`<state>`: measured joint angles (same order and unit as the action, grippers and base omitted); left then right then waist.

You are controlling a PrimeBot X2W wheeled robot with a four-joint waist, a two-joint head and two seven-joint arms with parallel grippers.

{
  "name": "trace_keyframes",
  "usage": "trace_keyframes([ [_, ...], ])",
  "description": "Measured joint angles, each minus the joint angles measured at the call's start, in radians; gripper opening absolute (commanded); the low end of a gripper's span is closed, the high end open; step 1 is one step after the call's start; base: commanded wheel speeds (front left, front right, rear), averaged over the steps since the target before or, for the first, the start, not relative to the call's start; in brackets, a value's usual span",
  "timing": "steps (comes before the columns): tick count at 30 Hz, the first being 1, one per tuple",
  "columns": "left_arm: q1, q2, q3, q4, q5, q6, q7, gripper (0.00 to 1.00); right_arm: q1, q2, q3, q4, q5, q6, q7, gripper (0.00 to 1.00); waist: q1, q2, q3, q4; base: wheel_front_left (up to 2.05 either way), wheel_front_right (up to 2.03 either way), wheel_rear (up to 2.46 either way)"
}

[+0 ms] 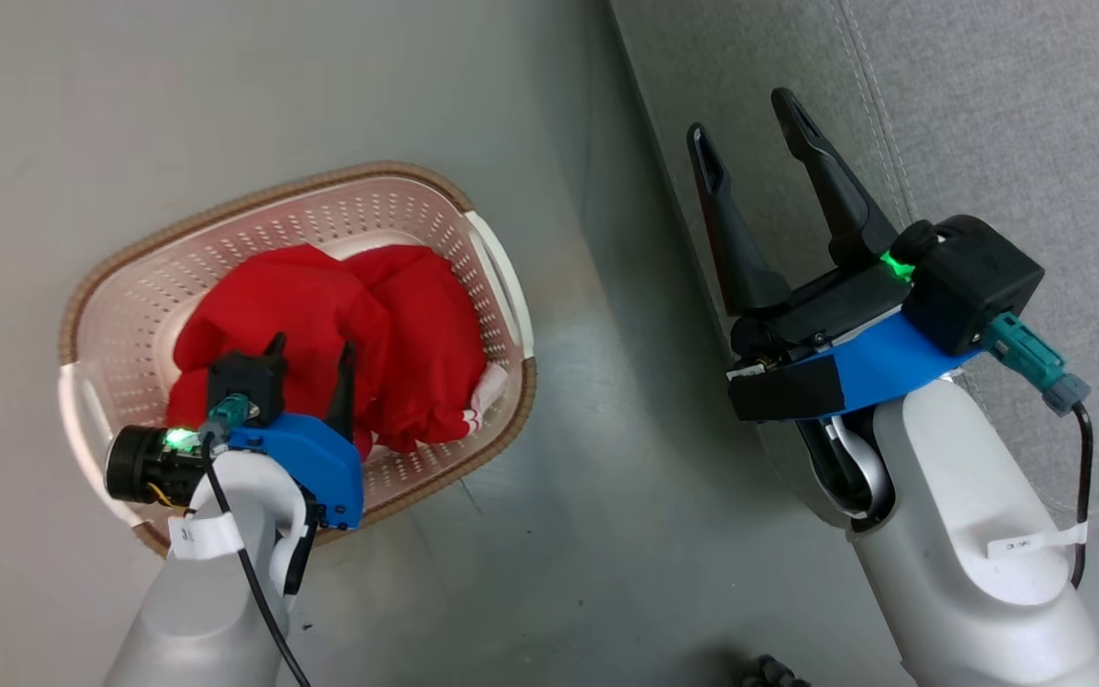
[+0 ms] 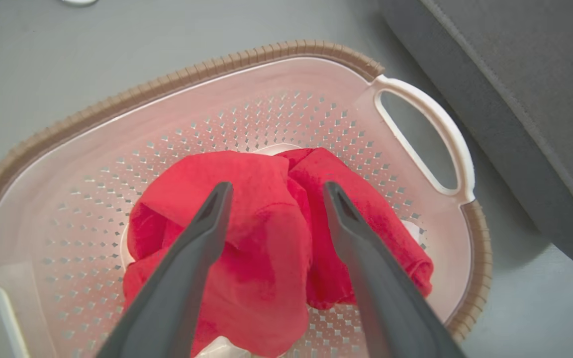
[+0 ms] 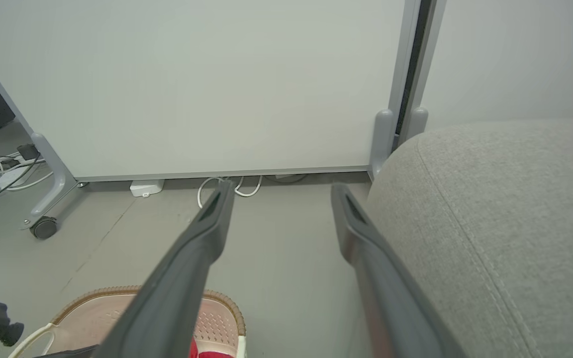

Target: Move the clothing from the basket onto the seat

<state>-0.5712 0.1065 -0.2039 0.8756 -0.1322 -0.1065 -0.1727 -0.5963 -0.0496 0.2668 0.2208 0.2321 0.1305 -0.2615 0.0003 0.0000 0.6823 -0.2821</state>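
Head view looks down on the basket (image 1: 144,315), which stands on the grey floor (image 1: 607,496) to the left of the seat (image 1: 988,114) with a strip of floor between them. The clothing (image 1: 397,315) is heaped inside it as one crumpled red mound, and a bit of white trim (image 1: 485,401) peeks out at the mound's right edge. From up here the left gripper (image 1: 311,345) hangs over the near side of the heap with its two dark fingers spread apart, not closed on the fabric, while the right gripper (image 1: 740,114) is raised over the seat's left edge, its fingers likewise wide apart and holding nothing. Left wrist view comes in far closer. The fingers straddle the middle of the red fabric, one on each side of a fold, and the perforated wall, the brown woven-look rim and a white side handle (image 2: 435,134) show clearly, with the seat's dark corner just beyond that handle. Whether the fingertips touch the cloth cannot be told. Right wrist view adds the room behind: a pale panel (image 3: 217,84) on a frame with a caster (image 3: 44,227), white cables (image 3: 227,185) along its foot, the seat's rounded, seamed cushion on the right, and a slice of the basket with a scrap of red at the bottom edge.
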Motion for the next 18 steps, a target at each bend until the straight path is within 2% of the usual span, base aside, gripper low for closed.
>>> trace_keyframes([
  [6, -0.043, 0.007, -0.002, 0.090, -0.009, 0.005, 0.007, 1.00, -0.003, 0.000, 0.004, -0.017, 0.012, 0.000, 0.000, 1.00, -0.0001, -0.0001, 0.047, -0.032, 0.00, 0.00, 0.00],
  [17, -0.097, 0.009, 0.000, 0.236, -0.021, 0.065, 0.079, 1.00, -0.008, 0.000, 0.014, -0.027, 0.033, 0.000, 0.000, 1.00, -0.0002, 0.0000, 0.081, -0.045, 0.00, 0.00, 0.00],
  [18, -0.103, 0.010, 0.000, 0.244, -0.022, 0.068, 0.079, 0.94, -0.009, 0.000, 0.014, -0.028, 0.033, 0.000, 0.000, 1.00, -0.0002, 0.0000, 0.083, -0.046, 0.00, 0.00, 0.00],
])
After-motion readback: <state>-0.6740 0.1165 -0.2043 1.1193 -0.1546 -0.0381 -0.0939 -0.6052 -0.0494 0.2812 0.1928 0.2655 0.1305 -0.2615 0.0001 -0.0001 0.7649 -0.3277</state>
